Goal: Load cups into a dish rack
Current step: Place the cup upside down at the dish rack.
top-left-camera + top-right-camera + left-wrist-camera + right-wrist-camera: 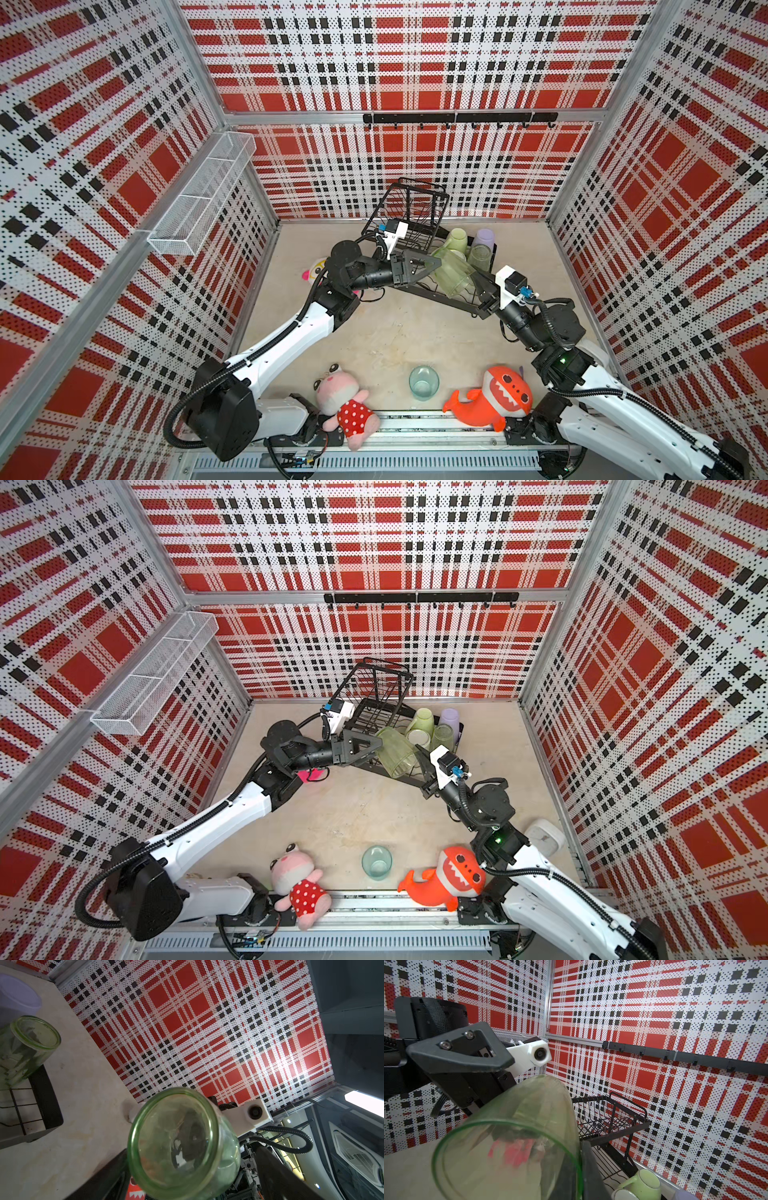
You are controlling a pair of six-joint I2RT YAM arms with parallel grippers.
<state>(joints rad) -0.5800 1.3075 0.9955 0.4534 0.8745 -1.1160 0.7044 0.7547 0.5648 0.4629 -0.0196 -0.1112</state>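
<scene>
Over the rack (pixel 633 1126), lower tier: tall green glass (pixel 451 268), tilted, mouth toward the right arm
Right jaws: clenched on the glass's rim
Left jaws: spread wide around its base
Rack's right end: green mug (pixel 457 240), lilac tumbler (pixel 484 239), short green glass (pixel 480 257), grouped
Counter (pixel 395 332): teal glass (pixel 424 381) upright between pink plush (pixel 345 403) and orange shark (pixel 494 399)

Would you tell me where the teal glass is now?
In both top views, the teal glass stands upright at the front, between the pink plush and the orange shark plush.
</scene>
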